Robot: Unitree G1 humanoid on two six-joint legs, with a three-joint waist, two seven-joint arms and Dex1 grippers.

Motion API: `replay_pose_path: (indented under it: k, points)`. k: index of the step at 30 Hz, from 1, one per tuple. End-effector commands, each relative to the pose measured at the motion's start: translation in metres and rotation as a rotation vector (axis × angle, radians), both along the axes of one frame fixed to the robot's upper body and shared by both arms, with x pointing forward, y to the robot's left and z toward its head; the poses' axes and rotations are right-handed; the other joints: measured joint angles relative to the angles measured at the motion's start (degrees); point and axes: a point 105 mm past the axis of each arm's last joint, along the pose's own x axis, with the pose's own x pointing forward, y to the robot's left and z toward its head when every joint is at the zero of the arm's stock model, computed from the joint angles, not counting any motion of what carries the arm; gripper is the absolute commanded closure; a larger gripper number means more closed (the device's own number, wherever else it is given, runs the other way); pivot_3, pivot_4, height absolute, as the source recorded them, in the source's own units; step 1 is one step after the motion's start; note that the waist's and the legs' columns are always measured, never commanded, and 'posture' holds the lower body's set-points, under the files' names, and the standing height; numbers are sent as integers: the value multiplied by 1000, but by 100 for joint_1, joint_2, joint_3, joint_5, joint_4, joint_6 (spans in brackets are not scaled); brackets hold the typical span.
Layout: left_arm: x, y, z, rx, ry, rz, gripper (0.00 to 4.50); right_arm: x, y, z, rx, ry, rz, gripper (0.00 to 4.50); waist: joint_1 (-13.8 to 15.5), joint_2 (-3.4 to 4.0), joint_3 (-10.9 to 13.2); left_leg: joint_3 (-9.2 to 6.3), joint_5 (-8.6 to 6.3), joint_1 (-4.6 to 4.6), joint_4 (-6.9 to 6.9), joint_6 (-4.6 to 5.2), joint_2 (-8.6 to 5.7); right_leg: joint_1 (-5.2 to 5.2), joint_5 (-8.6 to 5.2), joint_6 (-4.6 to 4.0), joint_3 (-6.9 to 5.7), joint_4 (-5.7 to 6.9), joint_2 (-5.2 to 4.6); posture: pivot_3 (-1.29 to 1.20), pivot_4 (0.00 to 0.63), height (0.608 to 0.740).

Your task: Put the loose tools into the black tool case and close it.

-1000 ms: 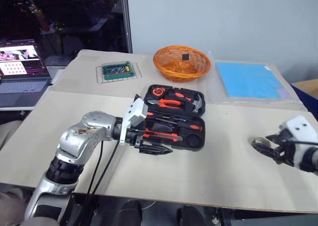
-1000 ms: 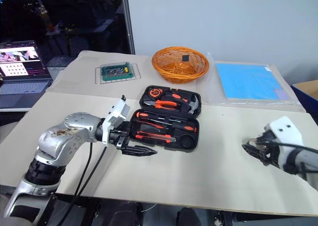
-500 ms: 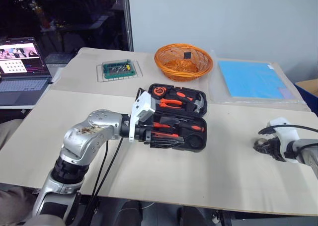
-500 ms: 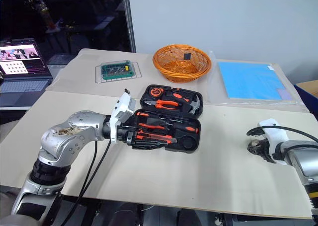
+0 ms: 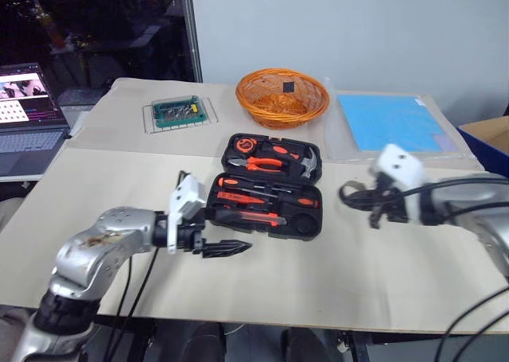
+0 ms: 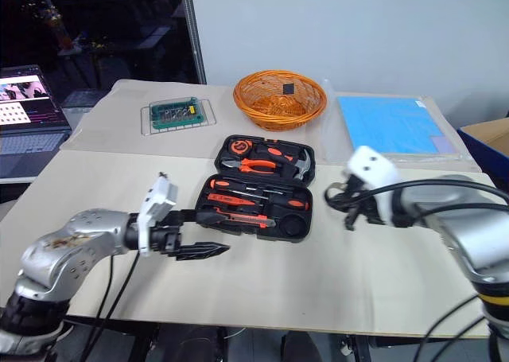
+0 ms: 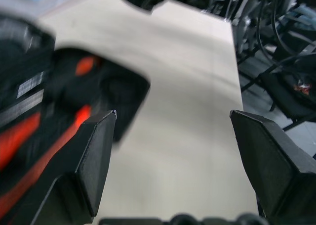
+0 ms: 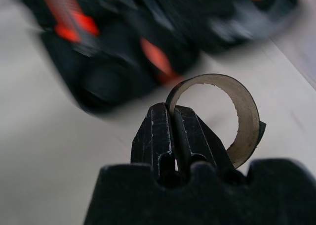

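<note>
A pale beige table (image 5: 342, 274) carries everything. The open black tool case (image 5: 266, 185) lies on it around the middle. Behind the case stands an orange wicker basket (image 5: 281, 98). Left of the basket lies a green bit set box (image 5: 178, 111), seemingly on a clear sheet. Right of the basket lies a blue mat (image 5: 395, 122), apparently under clear plastic.

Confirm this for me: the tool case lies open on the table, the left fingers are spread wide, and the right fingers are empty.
Not quite. The right gripper is not empty: the right wrist view shows its fingers shut on a roll of tape. The rest stands: the tool case lies open on the table, and the left gripper has its fingers spread wide.
</note>
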Motion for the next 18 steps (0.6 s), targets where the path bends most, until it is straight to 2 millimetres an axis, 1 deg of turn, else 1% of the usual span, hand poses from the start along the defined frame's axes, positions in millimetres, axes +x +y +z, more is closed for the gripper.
replay_pose_path:
  k: [1,4,7,8,11,14,15,16,18]
  points:
    - [-8,12,17,-25,-70,-9,545,1,20,-13,-70,16,90,4444,52,-6,4,13,0,-10,0,0,-2,-13,7,-11,0,1,-10,0,150,740]
    - [-8,20,14,3,-77,7,545,2,25,-25,-110,36,119,4444,105,-13,8,34,3,-32,0,5,-8,-28,8,-8,6,-12,-22,0,150,740]
    - [-8,22,15,4,-85,21,545,-1,31,-32,-119,73,152,4444,116,-16,9,40,2,-40,0,7,-12,-27,11,3,11,-10,-24,0,150,740]
    - [-8,23,15,6,-88,25,545,-2,31,-36,-130,89,158,4444,109,-16,10,42,2,-47,0,7,-8,-25,20,19,14,-2,-19,0,150,740]
    - [-7,22,14,6,-95,37,545,-2,24,-50,-174,125,143,4444,104,-17,10,36,2,-46,0,7,3,-32,24,26,14,17,-5,0,150,740]
    - [-6,22,14,5,-99,41,545,-1,18,-57,-196,139,137,4444,107,-17,10,36,2,-35,0,7,6,-29,14,6,14,21,-2,0,150,740]
    - [-5,21,14,4,-101,46,545,-1,18,-57,-196,141,141,3764,111,-17,10,37,2,-35,0,7,5,-29,10,-1,14,21,-4,0,150,740]
    - [-4,21,14,3,-102,50,545,-1,18,-57,-195,142,144,3526,116,-17,10,37,2,-35,0,7,3,-30,10,0,14,19,-5,0,150,740]
    - [-3,21,14,-1,-100,57,545,-3,22,-53,-172,147,164,2853,123,-17,10,37,2,-35,0,7,-1,-31,10,3,14,15,-8,0,150,740]
